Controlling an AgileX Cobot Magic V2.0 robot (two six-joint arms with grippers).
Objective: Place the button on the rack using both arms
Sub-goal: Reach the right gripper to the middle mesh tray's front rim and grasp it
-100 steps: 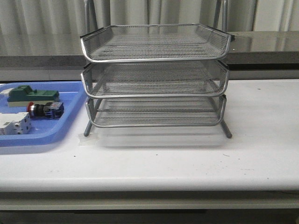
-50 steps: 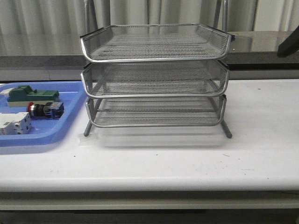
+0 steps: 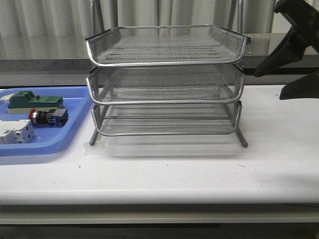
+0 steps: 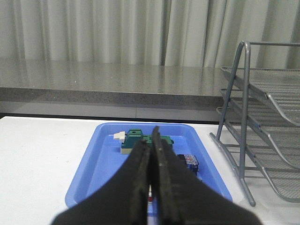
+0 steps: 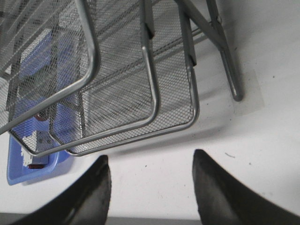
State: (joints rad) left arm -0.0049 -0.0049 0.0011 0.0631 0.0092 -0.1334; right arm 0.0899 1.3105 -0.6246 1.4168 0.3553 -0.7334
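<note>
While left fingers (image 4: 151, 154) press together, right fingers (image 5: 150, 178) (curved, black) spread beside the wire-mesh rack (image 3: 164, 79).

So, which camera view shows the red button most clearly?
The front view: the button lies fully visible in the blue tray. In the left wrist view, closed fingers hide most of it. The right wrist view shows no clear button.

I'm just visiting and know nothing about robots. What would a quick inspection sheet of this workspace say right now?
Surface: white table, a few small dark specks.
Job's things: button lies in the blue tray; rack stands on the table, three mesh tiers with nothing in them.
Clutter: green-topped block and white breaker, also in the tray.
Grippers: left gripper shut, holding nothing; right gripper open, beside the rack.
Cables: nothing seen.
Surroundings: grey ledge, pale curtains.
</note>
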